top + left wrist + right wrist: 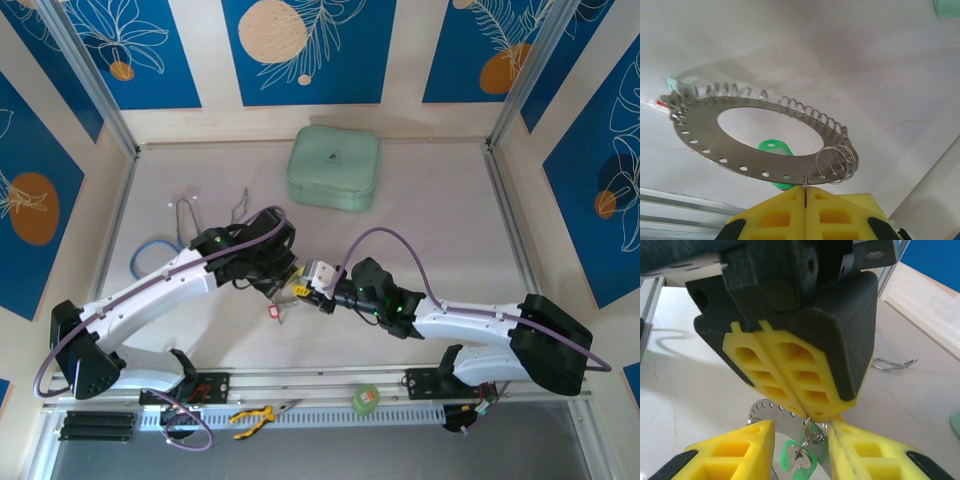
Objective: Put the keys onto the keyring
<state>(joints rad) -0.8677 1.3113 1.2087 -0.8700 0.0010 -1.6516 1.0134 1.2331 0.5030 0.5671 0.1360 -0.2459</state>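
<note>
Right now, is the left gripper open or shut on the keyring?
Shut on it: the left gripper has its yellow fingers closed together, pinching the keyring at its edge.

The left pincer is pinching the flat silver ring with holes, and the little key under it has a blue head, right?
Not quite. The left pincer does pinch the flat silver metal ring with holes, but the little key's plastic head is green, not blue. The right wrist view shows it.

Left gripper (805,194) and right gripper (801,428) were nose to nose mid-table, keyring (715,146) between them, green case (333,168) blocked far centre, stethoscope (148,246) lay far left, table (450,230) was bare on the right.
</note>
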